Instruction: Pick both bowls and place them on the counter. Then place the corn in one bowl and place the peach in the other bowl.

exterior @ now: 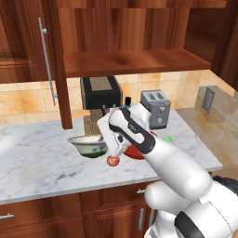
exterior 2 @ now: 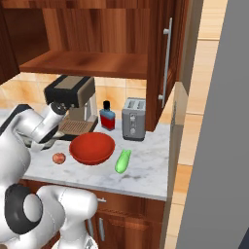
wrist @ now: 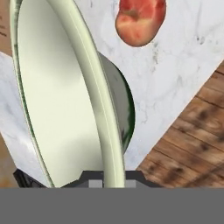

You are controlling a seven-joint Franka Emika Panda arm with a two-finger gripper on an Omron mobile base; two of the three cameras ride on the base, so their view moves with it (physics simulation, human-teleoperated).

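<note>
Lower onto bare worktop (exterior: 42, 158) near front edge, clear of peach (exterior: 113, 161), level before release. Cream bowl (exterior: 88, 144) empty, rim pinched between gripper (wrist: 109, 177) fingers. Red bowl (exterior 2: 92, 148) empty, mid-worktop. Corn (exterior 2: 122, 161) toward right end. Peach by front edge, between bowls.

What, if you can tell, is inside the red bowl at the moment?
Nothing visible: the red bowl looks empty, though its near wall hides part of the bottom. The peach and corn lie beside it.
</note>
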